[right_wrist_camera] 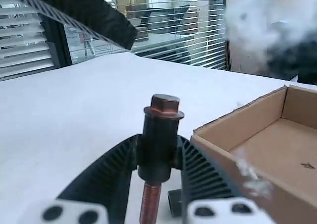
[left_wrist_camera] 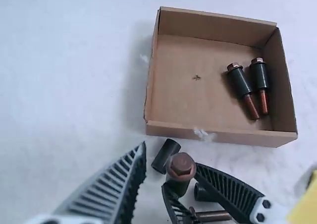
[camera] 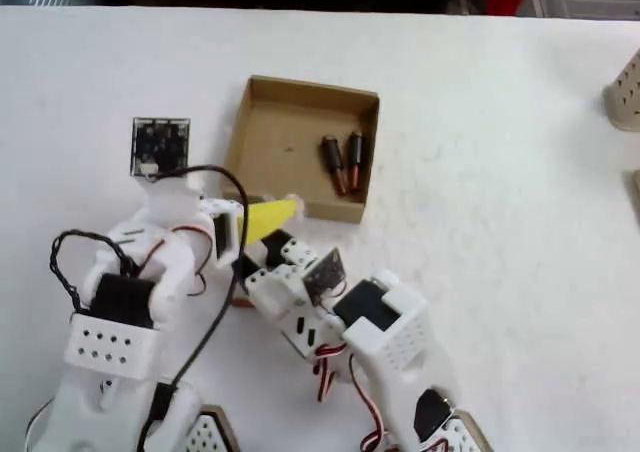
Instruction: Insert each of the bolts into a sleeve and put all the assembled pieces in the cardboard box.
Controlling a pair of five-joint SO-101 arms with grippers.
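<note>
1. Left gripper [camera: 248, 224]: its jaws stand wide apart and hold nothing. Its ribbed finger [left_wrist_camera: 116, 184] sits closest to the left wrist camera, over the table [left_wrist_camera: 59, 85] in front of the box [left_wrist_camera: 218, 132].
2. Loose sleeve [left_wrist_camera: 166, 155]: it lies on its side on the table, just beside that finger's tip and near the box's front wall.
3. Right gripper [right_wrist_camera: 158, 147]: it is clamped on the held sleeve [right_wrist_camera: 159, 130], which stands upright. The bolt [right_wrist_camera: 164, 105] passes through it, with the hex head seated on the sleeve top and the thread [right_wrist_camera: 148, 204] protruding below. This piece is just outside the box's front wall.
4. Second sleeve [left_wrist_camera: 203, 191] and loose bolt [left_wrist_camera: 210, 215]: both lie on the table near the right gripper, unassembled.
5. Box: two assembled pieces [camera: 341, 162] lie side by side toward its right wall in the high view.
6. Handling (judgement):
   - The parts appear to be small, rigid metal that will not deform under clamping.
   - The round sleeve is smooth and may roll or slip.
   - Grip at mid-sleeve.
   - Keep the head uppermost, since the bolt could slide out if inverted.
</note>
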